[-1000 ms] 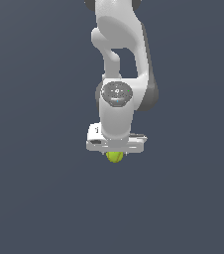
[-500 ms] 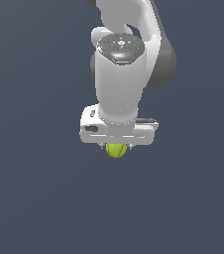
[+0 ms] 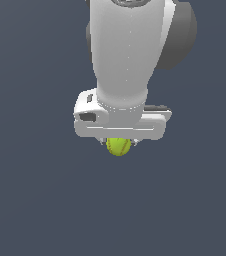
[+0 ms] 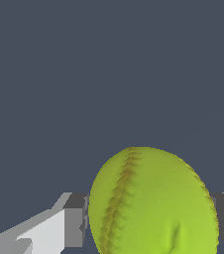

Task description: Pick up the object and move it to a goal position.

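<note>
— Where is the ball [image 3: 119, 146] right now?

— Tucked under the white gripper [image 3: 119, 144], poking out just below its body in the exterior view. From the wrist view the ball [image 4: 153, 203] fills the space between the two fingers [image 4: 74, 221], one pressed against each side of it.

— So the gripper is holding it?

— Yes, it looks clamped on the ball; the fingers touch both sides with no gap showing.

— Which step would you say this is?

— I judge the pick-up is done and the carrying step is in hand. Nothing but plain dark background surrounds the arm [image 3: 130, 50], so I cannot tell whether the ball is clear of any surface, nor where the goal lies.

— What does the next move call for?

— Keeping the squeeze steady while the arm travels toward the goal. A round ball can roll out of flat fingers, so smooth motion without jerks seems wise, and no release until it gets there.
</note>
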`<action>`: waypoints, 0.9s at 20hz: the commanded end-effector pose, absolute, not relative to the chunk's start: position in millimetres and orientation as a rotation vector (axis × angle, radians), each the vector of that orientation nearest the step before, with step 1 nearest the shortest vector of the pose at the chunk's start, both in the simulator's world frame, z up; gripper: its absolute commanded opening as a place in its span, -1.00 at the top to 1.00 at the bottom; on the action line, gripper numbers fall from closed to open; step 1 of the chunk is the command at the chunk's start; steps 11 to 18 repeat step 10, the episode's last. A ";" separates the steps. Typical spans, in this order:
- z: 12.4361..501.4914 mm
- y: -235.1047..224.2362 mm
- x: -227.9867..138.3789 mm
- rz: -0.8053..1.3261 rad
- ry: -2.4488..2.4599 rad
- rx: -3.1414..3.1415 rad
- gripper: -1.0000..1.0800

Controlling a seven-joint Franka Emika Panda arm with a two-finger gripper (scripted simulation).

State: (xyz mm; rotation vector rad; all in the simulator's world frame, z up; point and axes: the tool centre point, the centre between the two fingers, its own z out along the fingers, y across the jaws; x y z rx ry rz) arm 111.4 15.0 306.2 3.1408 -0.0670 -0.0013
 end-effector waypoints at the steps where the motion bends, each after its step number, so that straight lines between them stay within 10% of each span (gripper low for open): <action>1: 315.1 15.2 114.2 0.000 -0.067 3.141 1.00; 18: 325.0 15.5 118.2 0.000 -0.067 3.141 1.00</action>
